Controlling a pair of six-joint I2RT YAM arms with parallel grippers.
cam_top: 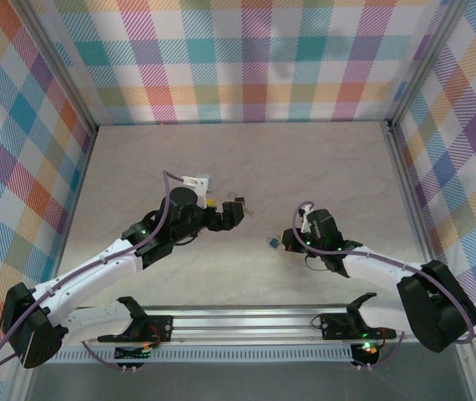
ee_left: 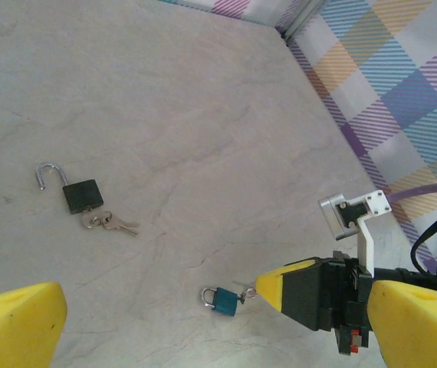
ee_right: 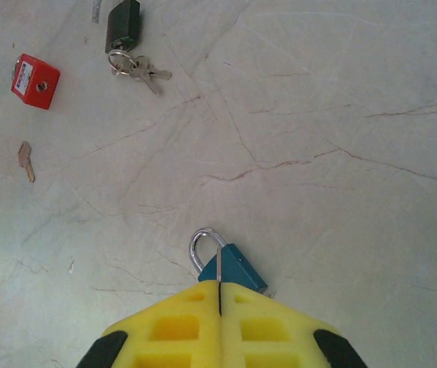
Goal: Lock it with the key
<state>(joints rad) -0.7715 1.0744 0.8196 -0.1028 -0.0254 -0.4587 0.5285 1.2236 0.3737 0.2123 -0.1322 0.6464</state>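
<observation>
So the right gripper (ee_right: 219,285) has its yellow fingers clamped tight on a tiny thin silver-grey metal key (ee_right: 218,264). You see the key edge-on, poking out against a small blue padlock (ee_right: 240,268) with a silver shackle, which lies on the pale marbled table (ee_left: 203,115). Can't tell if the key's actually in the keyhole. The left gripper (cam_top: 236,210) hangs spread wide, holding nothing. A black padlock (ee_left: 80,196) with its shackle swung open lies near a small red padlock (ee_right: 35,81).

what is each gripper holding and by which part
The right gripper is shut on the key, pinching one end, the other poking out at the blue padlock. The left gripper is open, holding nothing.
</observation>
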